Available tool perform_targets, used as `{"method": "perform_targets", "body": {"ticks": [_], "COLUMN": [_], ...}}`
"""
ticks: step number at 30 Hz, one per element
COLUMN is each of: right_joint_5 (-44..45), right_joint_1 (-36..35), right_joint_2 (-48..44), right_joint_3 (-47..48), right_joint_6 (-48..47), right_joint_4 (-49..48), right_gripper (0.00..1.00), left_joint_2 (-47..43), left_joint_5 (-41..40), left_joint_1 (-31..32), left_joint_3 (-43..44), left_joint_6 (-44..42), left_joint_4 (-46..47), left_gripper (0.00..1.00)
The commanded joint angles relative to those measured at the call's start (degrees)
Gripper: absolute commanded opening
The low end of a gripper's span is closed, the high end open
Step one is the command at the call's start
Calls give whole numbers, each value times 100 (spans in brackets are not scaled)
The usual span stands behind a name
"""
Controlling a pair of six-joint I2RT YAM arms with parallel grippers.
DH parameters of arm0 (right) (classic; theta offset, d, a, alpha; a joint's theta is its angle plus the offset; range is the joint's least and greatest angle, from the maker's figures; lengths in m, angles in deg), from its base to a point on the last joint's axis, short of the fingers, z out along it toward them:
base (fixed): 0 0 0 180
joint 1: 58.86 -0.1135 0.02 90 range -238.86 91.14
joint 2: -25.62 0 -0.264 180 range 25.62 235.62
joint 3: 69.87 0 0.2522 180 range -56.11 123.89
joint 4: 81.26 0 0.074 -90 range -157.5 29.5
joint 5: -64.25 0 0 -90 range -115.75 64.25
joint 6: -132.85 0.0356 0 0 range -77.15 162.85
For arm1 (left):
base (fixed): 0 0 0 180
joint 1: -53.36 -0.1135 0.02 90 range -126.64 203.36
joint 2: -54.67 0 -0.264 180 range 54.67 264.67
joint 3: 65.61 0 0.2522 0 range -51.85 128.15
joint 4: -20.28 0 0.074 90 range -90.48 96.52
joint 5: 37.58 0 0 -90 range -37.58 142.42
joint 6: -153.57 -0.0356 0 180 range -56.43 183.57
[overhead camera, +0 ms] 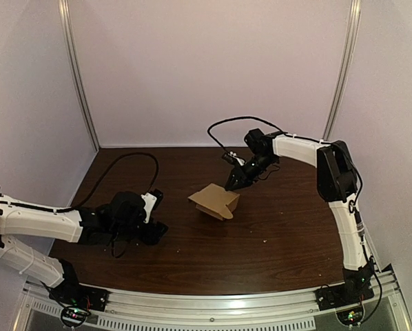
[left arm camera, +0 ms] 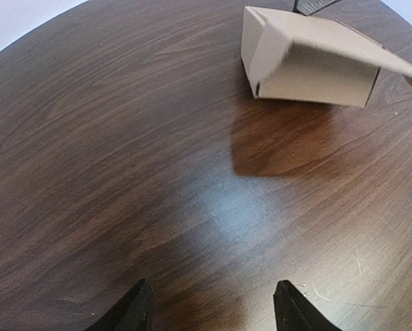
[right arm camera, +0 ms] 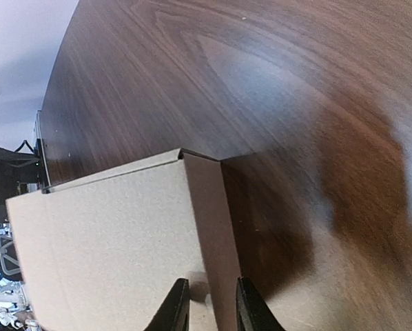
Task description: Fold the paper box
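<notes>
Dark wood table (overhead camera: 282, 234) is enclosed by pale walls, and the box (overhead camera: 215, 201) is set near its middle, with a flap (left arm camera: 399, 65) not yet folded down. An upper edge of the box is pinched between the nearly closed jaws of the right gripper (overhead camera: 232, 183). The left gripper (left arm camera: 213, 314) is held low, well apart from the box, jaws spread wide on nothing. With nothing bracing the box, it could be dragged or tipped rather than folded, and the thin card could be creased or pulled out of the pinch.
</notes>
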Motion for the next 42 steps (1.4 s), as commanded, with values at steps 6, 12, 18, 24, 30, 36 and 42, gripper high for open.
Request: {"method": "perform_targets", "body": {"ticks": [6, 12, 18, 24, 30, 36, 42], "right_joint_5": [141, 39, -77, -92, 257, 516, 727], "right_joint_1": [272, 270, 267, 249, 216, -175, -391], "right_joint_2": [225, 349, 340, 328, -469, -770, -321], "right_joint_3": [-140, -30, -59, -92, -384, -117, 206], "right_joint_6": [100, 113, 124, 151, -97, -670, -834], "right_joint_4": [-25, -17, -83, -135, -157, 302, 517], "right_gripper": [27, 29, 29, 29, 31, 38, 41], "left_joint_2": [17, 507, 1669, 2911, 3022, 3006, 2859], "left_joint_5": [-4, 137, 207, 370, 334, 374, 335], "left_joint_1": [-35, -35, -35, -26, -28, -30, -30], "left_joint_3": [108, 133, 216, 843, 977, 849, 705], "left_joint_6": [11, 100, 397, 584, 864, 870, 929], "left_joint_4": [120, 715, 1749, 2818, 2709, 2604, 2610], "left_gripper": [62, 62, 62, 59, 59, 59, 58]}}
